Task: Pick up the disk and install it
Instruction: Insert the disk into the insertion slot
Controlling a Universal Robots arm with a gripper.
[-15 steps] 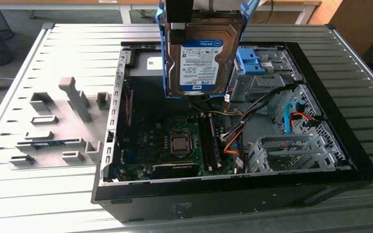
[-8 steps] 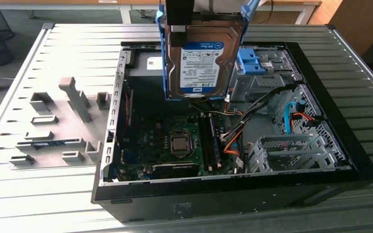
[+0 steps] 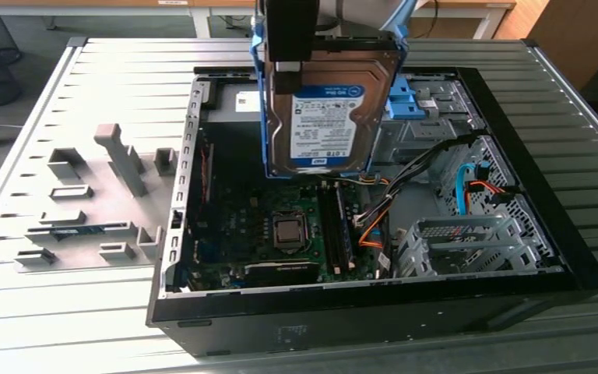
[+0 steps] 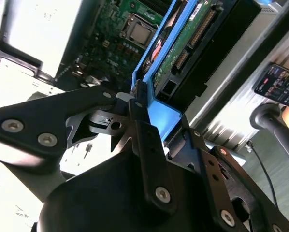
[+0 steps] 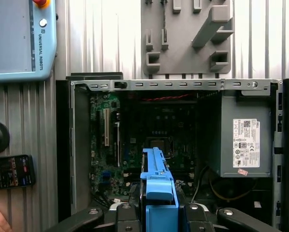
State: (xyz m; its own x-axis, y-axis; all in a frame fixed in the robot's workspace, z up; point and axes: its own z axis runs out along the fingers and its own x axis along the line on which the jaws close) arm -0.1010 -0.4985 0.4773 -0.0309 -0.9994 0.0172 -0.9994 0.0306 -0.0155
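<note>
One gripper (image 3: 290,78) clamps the blue carrier edge of the disk (image 3: 328,117), hanging it upright, label outward, above the open computer case (image 3: 382,315), seemingly to keep it clear of the motherboard (image 3: 268,210) and cables.

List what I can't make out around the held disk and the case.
- Exterior view: the top edge cuts off the gripper; the disk hides part of the case behind it.
- First wrist view: the disk, edge-on, covers part of the board beyond it.
- Second wrist view: the gripper's body blocks the disk's near end.
</note>
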